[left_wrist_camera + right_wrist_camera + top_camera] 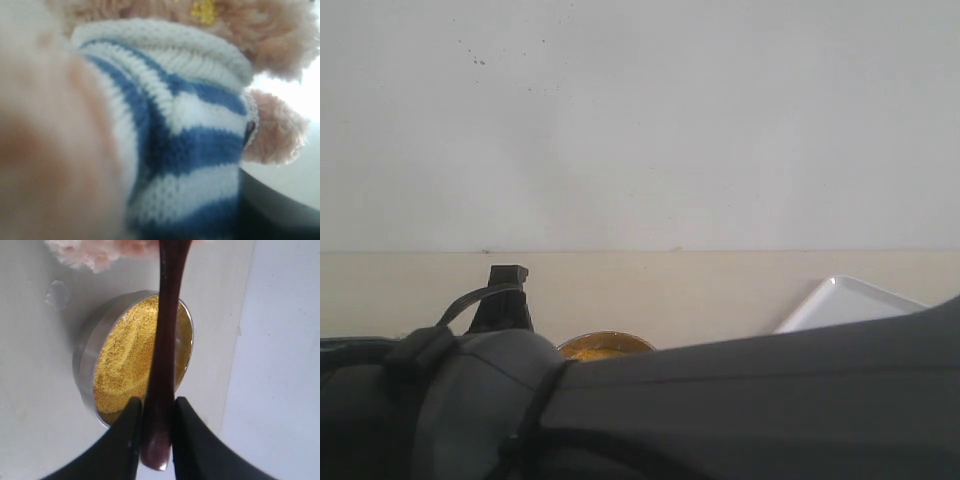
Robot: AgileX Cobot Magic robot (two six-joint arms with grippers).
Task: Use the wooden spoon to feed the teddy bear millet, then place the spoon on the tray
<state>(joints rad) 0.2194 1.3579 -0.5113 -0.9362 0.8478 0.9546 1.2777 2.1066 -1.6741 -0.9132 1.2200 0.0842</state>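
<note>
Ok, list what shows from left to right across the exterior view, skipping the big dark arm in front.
black bracket → bowl of millet → tray

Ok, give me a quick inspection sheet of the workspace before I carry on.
Surface: cream table, largely hidden by an arm in the exterior view.
Job's things: teddy bear fills the left wrist view, yellow grains on its fur; millet in steel bowl; wooden spoon over the bowl; tray partly visible.
Clutter: pale scrap near the bowl.
Grippers: right gripper, jaws shut on the spoon handle; left gripper not seen.
Cables: black cable on the arm.
Surroundings: plain white wall.
</note>
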